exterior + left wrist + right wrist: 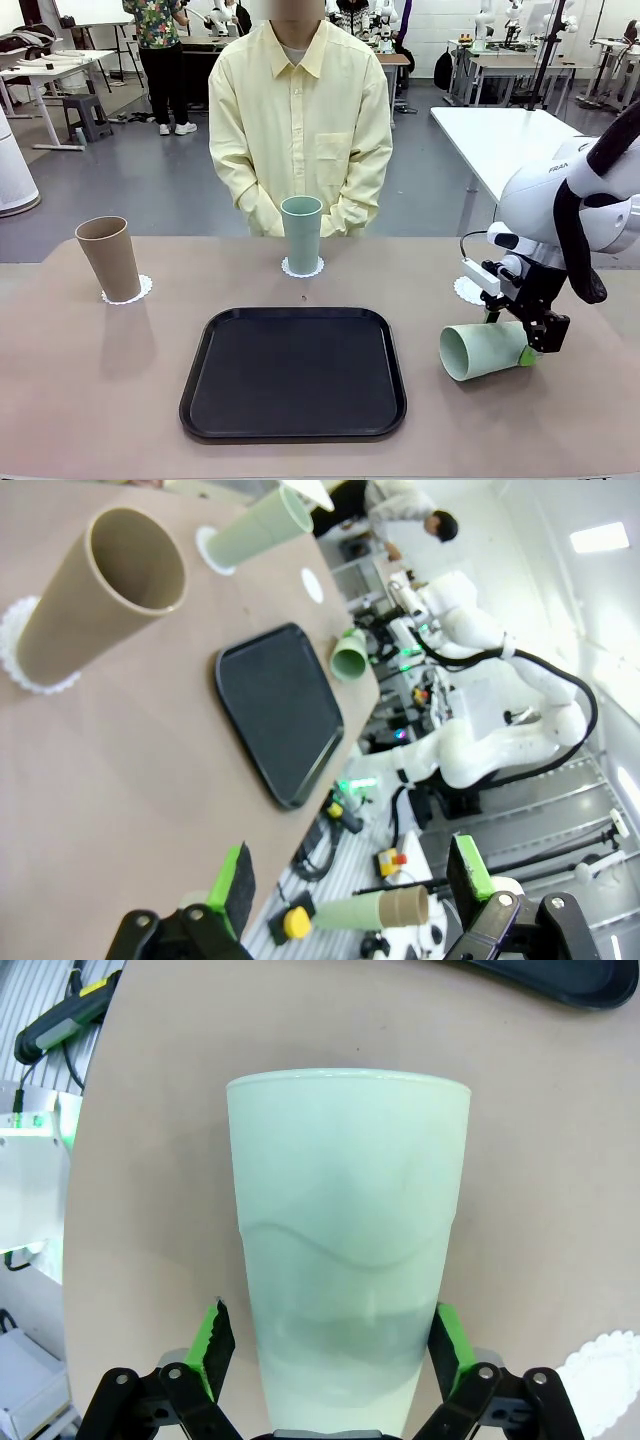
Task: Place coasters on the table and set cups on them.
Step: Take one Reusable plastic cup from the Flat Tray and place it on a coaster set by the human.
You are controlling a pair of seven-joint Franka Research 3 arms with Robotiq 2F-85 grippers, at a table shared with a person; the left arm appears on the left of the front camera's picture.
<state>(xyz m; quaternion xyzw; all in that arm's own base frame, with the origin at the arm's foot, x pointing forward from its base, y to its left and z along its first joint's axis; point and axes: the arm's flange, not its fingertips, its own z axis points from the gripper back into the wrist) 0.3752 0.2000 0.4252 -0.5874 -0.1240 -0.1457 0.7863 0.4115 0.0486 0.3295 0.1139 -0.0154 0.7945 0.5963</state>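
While low, R tool (330,1355) straddles green cup (345,1250)

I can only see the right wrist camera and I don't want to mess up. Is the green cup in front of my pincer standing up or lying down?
Observer: Lying down. The pale green matte tumbler rests on its side on the beige tabletop, mouth toward the black rectangular tray, base end at the right pincer.
Operator: Where's its coaster?
Observer: The bare white lacy paper doily lies just beyond the pincer, toward the person.
Operator: Are the other cups done?
Observer: Yes. The tan-brown tumbler stands on its doily, the second green tumbler on another doily.
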